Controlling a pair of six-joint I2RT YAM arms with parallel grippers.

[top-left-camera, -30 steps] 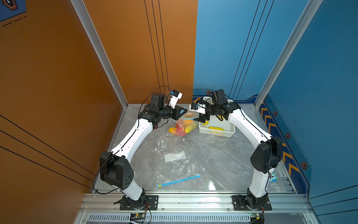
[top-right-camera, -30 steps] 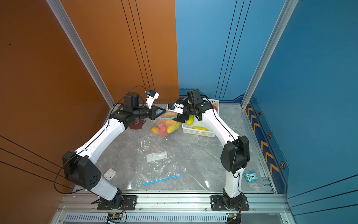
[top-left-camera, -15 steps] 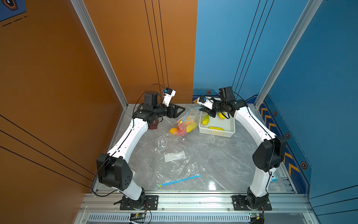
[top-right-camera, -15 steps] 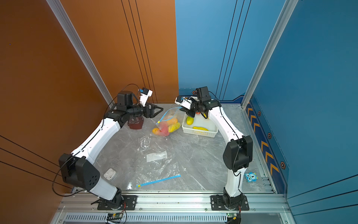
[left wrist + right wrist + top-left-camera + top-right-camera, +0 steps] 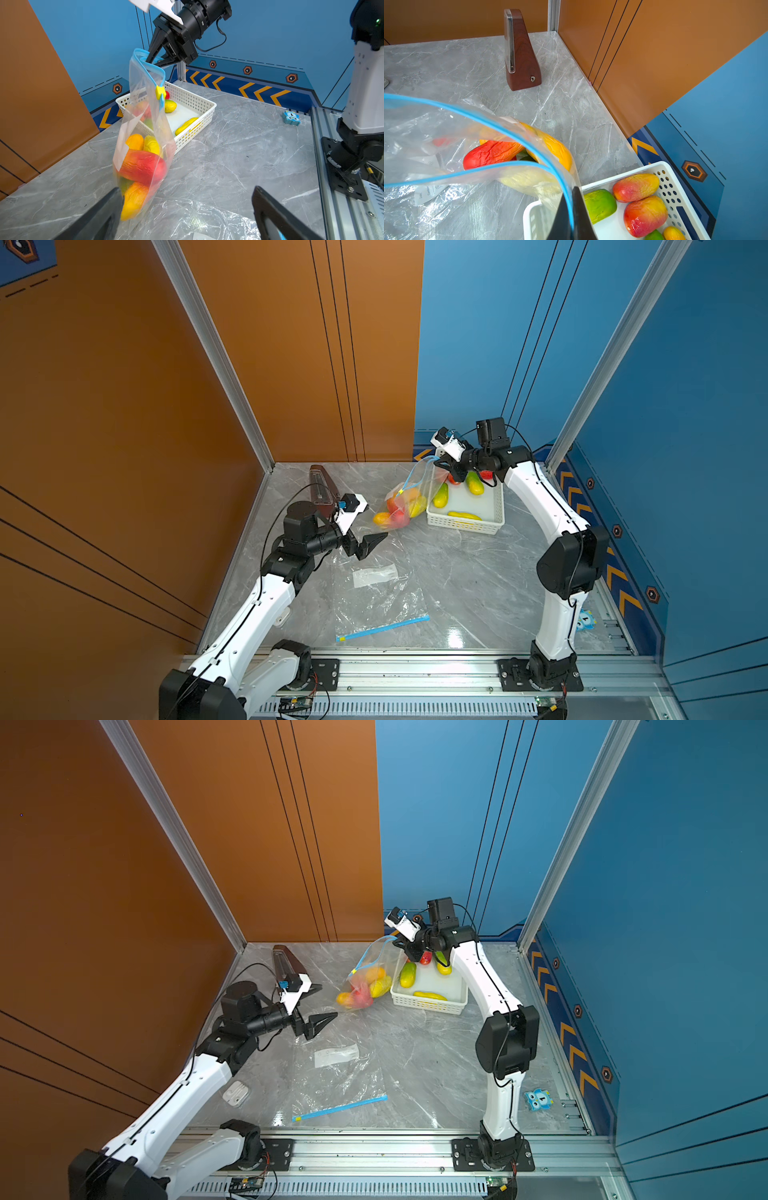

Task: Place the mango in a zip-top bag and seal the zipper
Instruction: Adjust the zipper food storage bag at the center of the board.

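A clear zip-top bag (image 5: pixel 145 128) with a blue zipper hangs from my right gripper (image 5: pixel 152 60). Its bottom rests on the table beside the white basket (image 5: pixel 465 524). Several mangoes lie inside it, a red one (image 5: pixel 143 166) in the middle. In the right wrist view my right gripper (image 5: pixel 572 193) is shut on the blue zipper edge, and the two zipper tracks (image 5: pixel 500 128) stand apart. A yellow slider (image 5: pixel 160 91) sits partway along the zipper. My left gripper (image 5: pixel 374 545) is open and holds nothing, a short way from the bag's bottom.
More mangoes (image 5: pixel 644 214) lie in the basket. A brown wooden metronome (image 5: pixel 522 56) stands at the far left. A second, flat bag (image 5: pixel 378 601) lies mid-table under my left gripper. A blue owl toy (image 5: pixel 538 1099) and a small white object (image 5: pixel 235 1092) sit near the front.
My left gripper opened, let go of the bag and drew back toward the near left. My right gripper shut on the zipper edge and pulled it toward the basket.
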